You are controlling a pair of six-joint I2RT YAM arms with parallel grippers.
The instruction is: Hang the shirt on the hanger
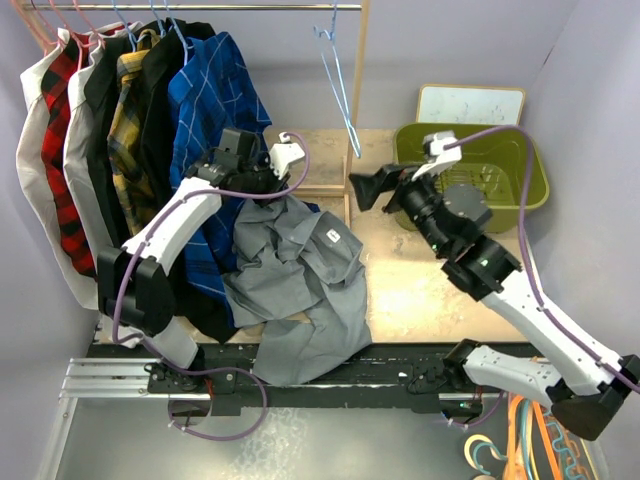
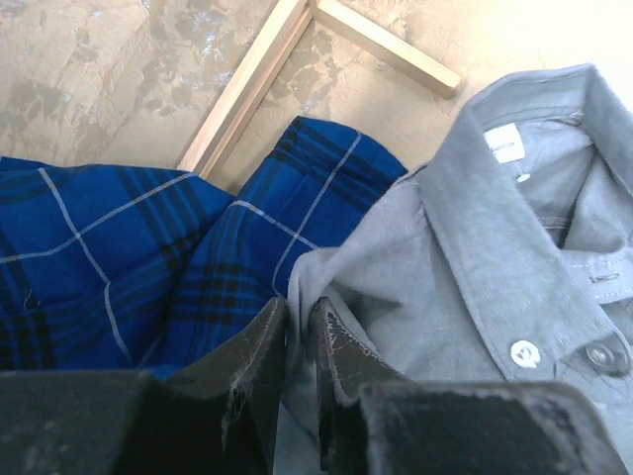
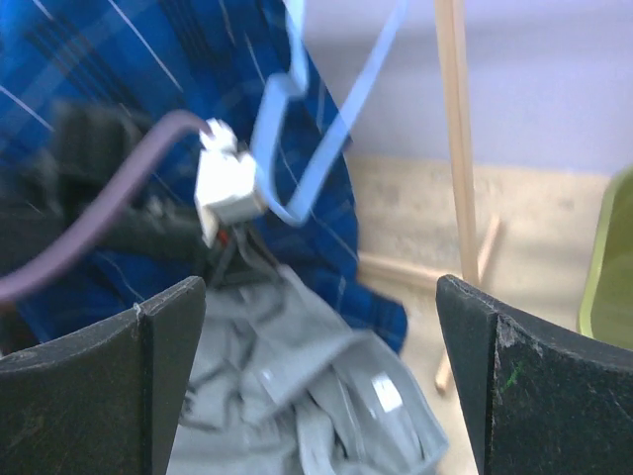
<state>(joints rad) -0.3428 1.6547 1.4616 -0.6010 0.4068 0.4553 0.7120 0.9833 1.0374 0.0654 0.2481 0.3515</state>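
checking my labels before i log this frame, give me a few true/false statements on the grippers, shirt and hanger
1. The left gripper is shut on the grey shirt. True.
2. The right gripper holds the hanger. False: it is open and empty.
3. The hanger hangs from the rail. True.
4. The shirt is already on the hanger. False: it hangs from the left gripper, apart from the hanger.

My left gripper (image 1: pixel 262 190) holds the top of the shirt (image 1: pixel 305 275), my right gripper (image 1: pixel 358 193) hovers at its three o'clock, and the hanger (image 1: pixel 337 90) hangs at its one o'clock.
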